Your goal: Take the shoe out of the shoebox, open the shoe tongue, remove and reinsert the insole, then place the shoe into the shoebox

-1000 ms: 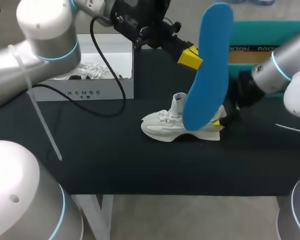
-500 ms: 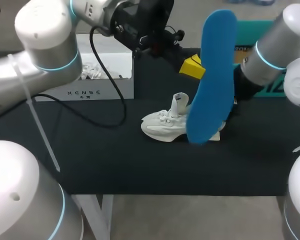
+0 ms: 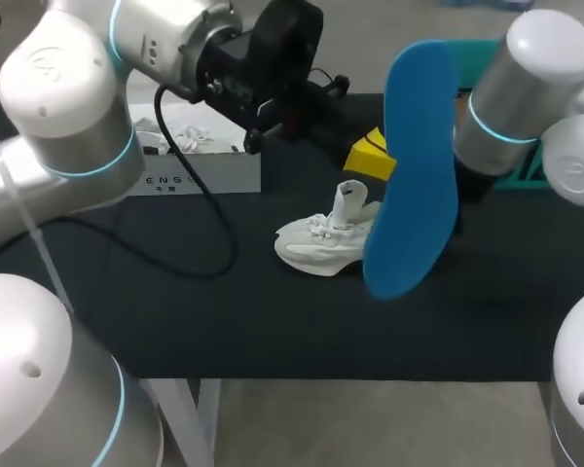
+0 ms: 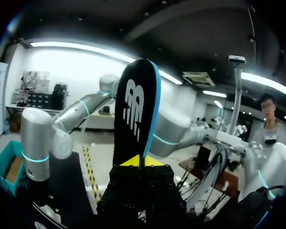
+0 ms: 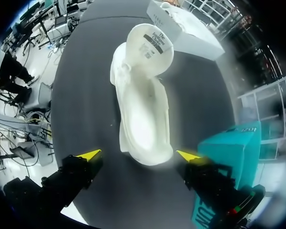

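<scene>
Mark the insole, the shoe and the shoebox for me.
insole point(image 3: 419, 165): head view, middle of its blue face.
shoe point(image 5: 143, 119): right wrist view, inside its open top.
shoebox point(image 3: 243, 175): head view, its white front wall.

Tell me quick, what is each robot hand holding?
Left gripper: shut on the blue insole.
Right gripper: open, holding nothing; the white shoe lies ahead of it.

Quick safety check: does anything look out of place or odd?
Only the blue insole, out of the shoe and held upright in mid-air by the left gripper. The shoe stands on the table, tongue pulled up. Nothing spilled or damaged.
</scene>
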